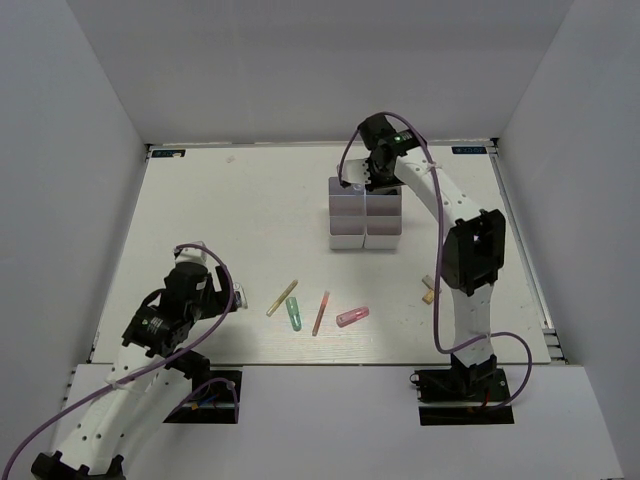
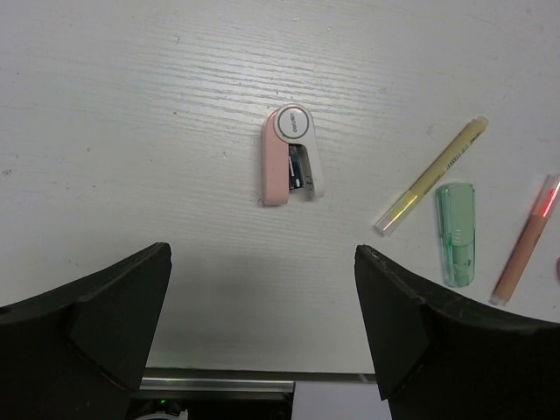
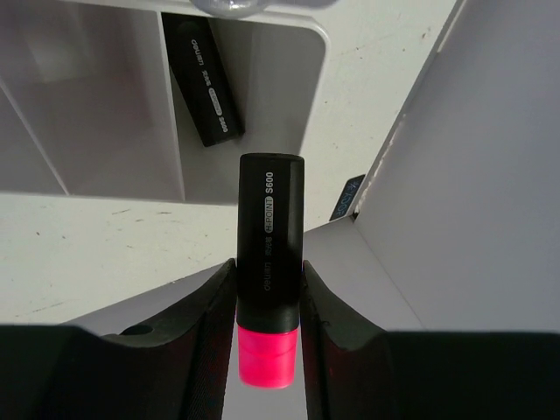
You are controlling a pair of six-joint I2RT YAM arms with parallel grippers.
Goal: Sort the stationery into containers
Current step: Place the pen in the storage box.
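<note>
My right gripper (image 1: pixel 358 183) hangs over the far right end of the white organiser (image 1: pixel 365 232). In the right wrist view it (image 3: pixel 268 271) is shut on a black marker with a pink cap (image 3: pixel 270 219), held above a compartment with another black marker (image 3: pixel 203 83) in it. My left gripper (image 1: pixel 232 296) is open and empty low over the table. The left wrist view shows the open left gripper (image 2: pixel 262 324) near a pink and white block (image 2: pixel 290 166). A tan stick (image 1: pixel 282 298), green tube (image 1: pixel 294 313), orange stick (image 1: pixel 321 312) and pink tube (image 1: pixel 352 317) lie at front centre.
Small beige pieces (image 1: pixel 428 290) lie beside the right arm's base link. White walls enclose the table on three sides. The table's near edge (image 2: pixel 219 378) is just under the left gripper. The tan stick (image 2: pixel 430 175), green tube (image 2: pixel 456 233) and orange stick (image 2: pixel 527 249) lie to its right.
</note>
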